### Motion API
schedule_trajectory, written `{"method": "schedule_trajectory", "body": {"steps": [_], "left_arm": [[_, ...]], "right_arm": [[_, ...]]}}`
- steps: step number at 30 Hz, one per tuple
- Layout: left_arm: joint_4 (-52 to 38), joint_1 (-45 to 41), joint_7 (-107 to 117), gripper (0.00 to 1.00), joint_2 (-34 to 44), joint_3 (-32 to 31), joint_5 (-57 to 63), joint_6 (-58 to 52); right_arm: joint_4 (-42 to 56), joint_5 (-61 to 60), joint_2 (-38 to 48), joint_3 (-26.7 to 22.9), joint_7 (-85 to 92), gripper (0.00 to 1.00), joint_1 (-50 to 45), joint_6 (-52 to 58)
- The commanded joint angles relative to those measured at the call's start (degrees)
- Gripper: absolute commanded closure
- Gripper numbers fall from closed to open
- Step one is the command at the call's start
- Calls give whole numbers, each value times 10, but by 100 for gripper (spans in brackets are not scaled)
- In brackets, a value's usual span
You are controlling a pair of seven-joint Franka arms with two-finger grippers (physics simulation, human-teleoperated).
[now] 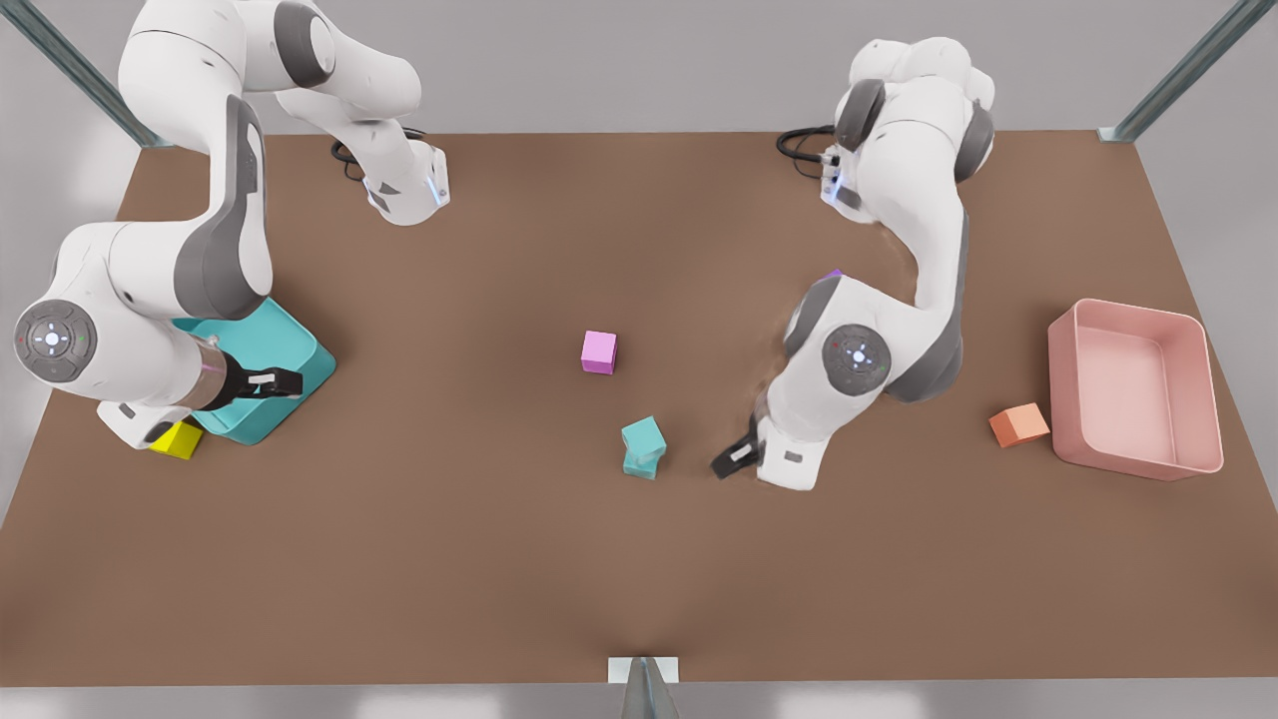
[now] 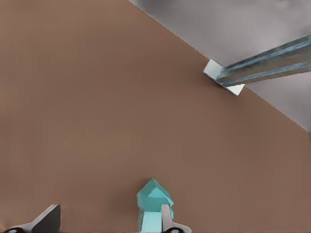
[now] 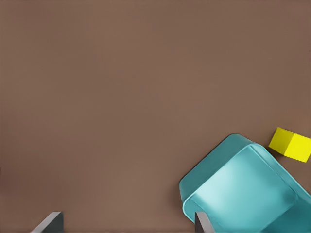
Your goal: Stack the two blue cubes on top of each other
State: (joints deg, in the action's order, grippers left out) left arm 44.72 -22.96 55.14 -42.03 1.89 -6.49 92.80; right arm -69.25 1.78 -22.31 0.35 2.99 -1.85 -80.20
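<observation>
Two teal cubes stand stacked near the middle of the brown table [image 1: 499, 559], the upper cube [image 1: 644, 435] resting on the lower cube [image 1: 641, 463] and twisted out of line with it, so their corners do not match. The little tower's long axis runs straight up from the tabletop; the upper cube looks slightly tilted in the front view. In the left wrist view the stack appears again, upper cube [image 2: 154, 195] turned corner-on above the paler face of the lower cube [image 2: 150, 222].

The left gripper [image 1: 732, 457] hangs just beside the stack, on the front view's right, clear of both cubes. Its fingers [image 2: 47, 219] are spread wide and hold nothing.

The right gripper [image 1: 272, 382] waits well apart at the front view's left, over the rim of a teal bin [image 1: 290, 345], its fingers [image 3: 51, 221] also spread wide and empty. A yellow cube [image 1: 178, 439] lies just beside that bin, partly under the arm.

Elsewhere on the table, a pink cube [image 1: 599, 352] sits apart from the stack toward the far side, an orange cube [image 1: 1019, 424] lies near a pink bin [image 1: 1133, 384] at the front view's right, and a sliver of a purple cube [image 1: 832, 273] peeks out behind the left arm.
</observation>
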Motion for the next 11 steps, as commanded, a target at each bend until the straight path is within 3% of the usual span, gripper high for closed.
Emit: {"method": "schedule_trajectory", "body": {"steps": [1, 3, 4, 5, 7, 11], "left_arm": [[1, 42, -376, 0, 37, 3, 94, -239], [7, 104, -391, 0, 53, 0, 83, -264], [257, 151, -392, 0, 186, -33, 63, -143], [456, 211, -394, 0, 284, -108, 70, -9], [398, 214, -392, 0, 287, -108, 68, -168], [378, 213, -392, 0, 284, -108, 60, -151]], "right_arm": [[0, 1, 1, 0, -1, 0, 0, 0], [0, 1, 1, 0, -1, 0, 0, 0], [0, 1, 1, 1, -1, 0, 0, 0], [0, 2, 1, 0, -1, 0, -2, 0], [0, 2, 0, 1, -1, 0, -2, 0], [-1, 4, 1, 0, 0, 0, -2, 0]]}}
